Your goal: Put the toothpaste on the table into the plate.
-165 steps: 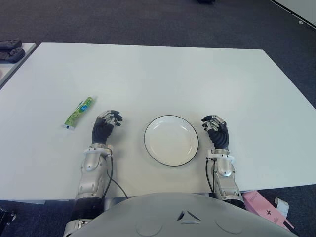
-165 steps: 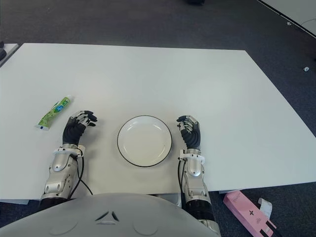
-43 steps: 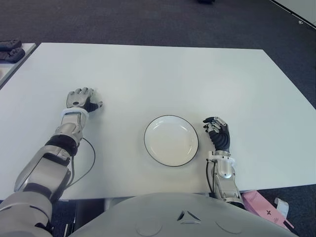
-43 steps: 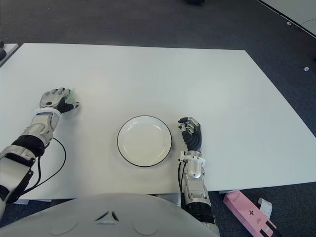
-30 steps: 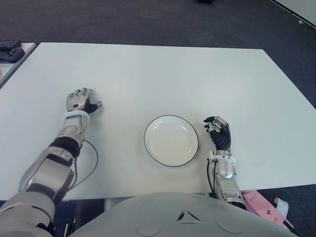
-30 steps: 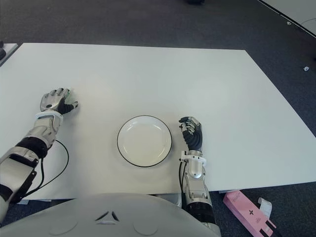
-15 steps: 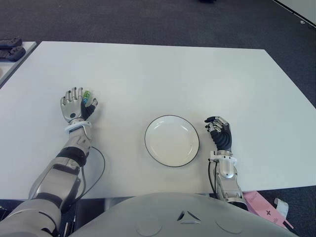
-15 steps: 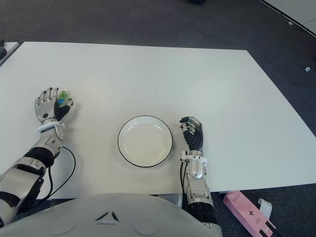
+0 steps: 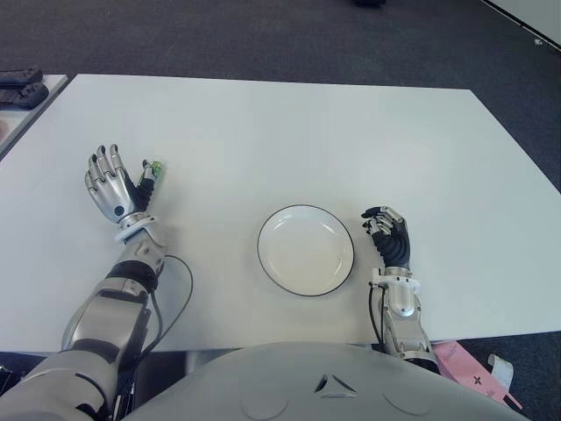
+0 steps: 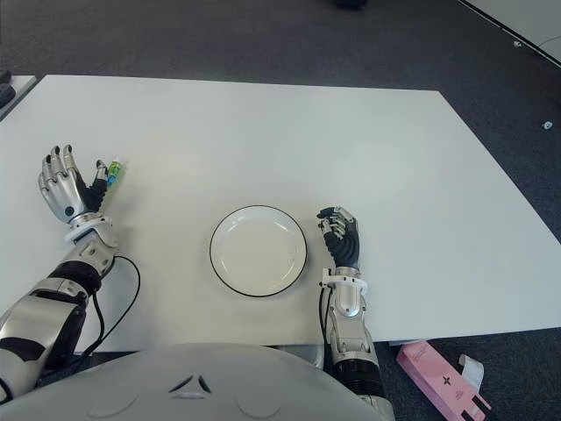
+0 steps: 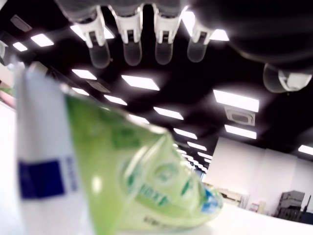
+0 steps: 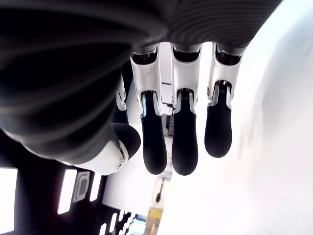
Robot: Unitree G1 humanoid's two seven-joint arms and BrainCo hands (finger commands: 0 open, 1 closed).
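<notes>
I had the left hand [image 9: 112,186] raised palm-down at the table's [image 9: 289,132] left side, four fingers spread straight, the toothpaste [image 9: 151,174] lying on the table by the thumb, not yet grasped. The pickup was not yet done. Next came a carry to the plate [image 9: 305,250], keeping the tube from slipping. The right hand [image 9: 388,237] sat curled just right of it.
</notes>
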